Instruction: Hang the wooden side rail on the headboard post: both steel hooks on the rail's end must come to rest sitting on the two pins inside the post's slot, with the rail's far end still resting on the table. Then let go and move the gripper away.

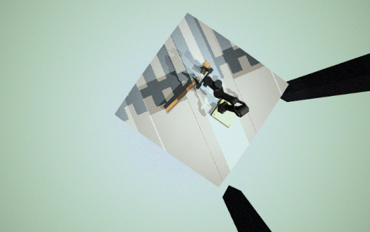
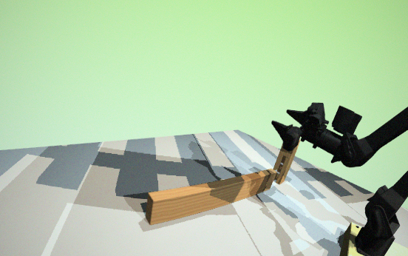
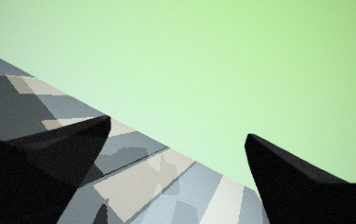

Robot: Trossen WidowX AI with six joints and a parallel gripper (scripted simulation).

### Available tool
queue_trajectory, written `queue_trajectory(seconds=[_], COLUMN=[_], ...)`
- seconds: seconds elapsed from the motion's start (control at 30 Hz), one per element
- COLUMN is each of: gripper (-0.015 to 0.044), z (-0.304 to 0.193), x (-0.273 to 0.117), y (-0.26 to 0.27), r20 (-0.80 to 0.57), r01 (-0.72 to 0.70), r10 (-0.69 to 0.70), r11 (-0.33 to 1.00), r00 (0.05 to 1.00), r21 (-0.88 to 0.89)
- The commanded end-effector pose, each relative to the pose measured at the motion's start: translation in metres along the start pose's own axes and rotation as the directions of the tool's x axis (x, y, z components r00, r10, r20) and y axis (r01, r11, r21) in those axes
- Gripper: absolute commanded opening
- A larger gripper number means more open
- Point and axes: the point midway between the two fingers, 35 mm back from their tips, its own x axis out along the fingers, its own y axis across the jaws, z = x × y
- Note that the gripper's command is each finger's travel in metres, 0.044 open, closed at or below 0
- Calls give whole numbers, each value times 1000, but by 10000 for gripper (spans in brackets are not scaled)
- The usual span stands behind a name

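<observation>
The wooden side rail (image 1: 181, 96) (image 2: 192, 203) stands on its narrow edge, its far end resting on the table. Its other end is close beside the headboard post (image 1: 207, 63) (image 2: 290, 159), at the slotted face. The post looks tilted in the exterior view. The hooks and pins are too small to make out, so I cannot tell whether the hooks sit on the pins. My gripper (image 1: 197, 72) (image 2: 280, 116) (image 3: 179, 131) is open and empty, above the rail's post end and near the post's top. One finger's base hides the post's top in the exterior view.
The arm's pale yellow base plate (image 1: 224, 119) (image 2: 345, 242) is on the table, on the arm's side of the rail. The patterned table's far edge crosses the wrist view. Two large black beams (image 1: 328, 78) (image 1: 246, 212) show outside the table top in the top view.
</observation>
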Motion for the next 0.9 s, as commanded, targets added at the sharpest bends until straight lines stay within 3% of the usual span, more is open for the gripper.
queue_trajectory(seconds=[0.0,0.3,0.87], gripper=[440,440,440], z=[-47,-132,-133], x=[-29,-108,-110], y=[-4,-3,-3], r20=[-184,-525,-532], r01=[122,491,499], r10=[-86,-238,-240], r11=[974,764,758], r00=[979,817,812], r21=[193,418,420])
